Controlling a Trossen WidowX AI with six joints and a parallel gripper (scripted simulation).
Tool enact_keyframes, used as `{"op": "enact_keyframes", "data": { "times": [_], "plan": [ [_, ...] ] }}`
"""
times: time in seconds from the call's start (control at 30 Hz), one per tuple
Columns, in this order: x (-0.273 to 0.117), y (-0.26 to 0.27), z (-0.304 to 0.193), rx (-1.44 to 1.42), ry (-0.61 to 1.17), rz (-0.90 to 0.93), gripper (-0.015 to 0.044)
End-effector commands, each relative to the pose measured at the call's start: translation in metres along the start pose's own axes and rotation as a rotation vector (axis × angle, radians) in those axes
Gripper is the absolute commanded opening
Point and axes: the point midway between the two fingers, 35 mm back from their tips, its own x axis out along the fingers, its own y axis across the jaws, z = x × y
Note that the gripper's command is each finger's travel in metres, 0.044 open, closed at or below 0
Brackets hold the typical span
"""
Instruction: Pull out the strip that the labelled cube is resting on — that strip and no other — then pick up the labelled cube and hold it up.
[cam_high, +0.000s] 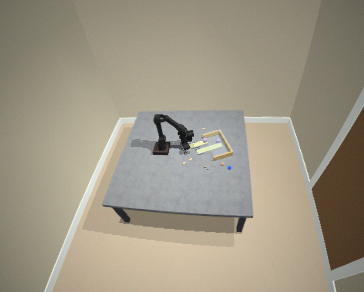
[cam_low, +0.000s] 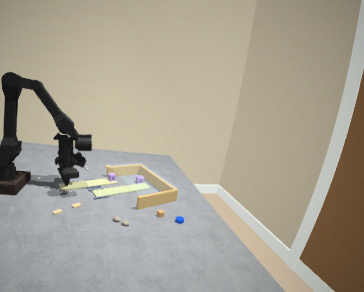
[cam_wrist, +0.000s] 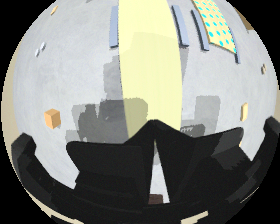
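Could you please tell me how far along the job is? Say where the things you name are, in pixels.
Partly done: the plain strip (cam_high: 198, 144) (cam_low: 92, 185) (cam_wrist: 150, 75) extends out through the wooden frame's (cam_high: 226, 140) (cam_low: 158, 182) open side. In progress: the shut pincer (cam_high: 185, 149) (cam_low: 65, 183) (cam_wrist: 153, 123) is at its outer end. Left: probably finish pulling, then lift the labelled cube; both purple cubes are down, labels unreadable.

A gray table (cam_high: 170, 185) (cam_low: 200, 255) (cam_wrist: 90, 75) carries a blue disc (cam_high: 229, 168) (cam_low: 180, 220).

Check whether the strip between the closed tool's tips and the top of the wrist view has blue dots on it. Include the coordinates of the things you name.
No, the strip (cam_wrist: 150, 60) is plain pale yellow.
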Motion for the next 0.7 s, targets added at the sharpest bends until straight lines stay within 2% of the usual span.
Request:
{"op": "enact_keyframes", "data": {
  "times": [0.0,0.67],
  "plan": [
    [0.004,0.001,-0.013,0.001,0.025,0.003,0.0],
    [0.003,0.001,-0.043,0.002,0.027,0.003,0.0]
  ]
}}
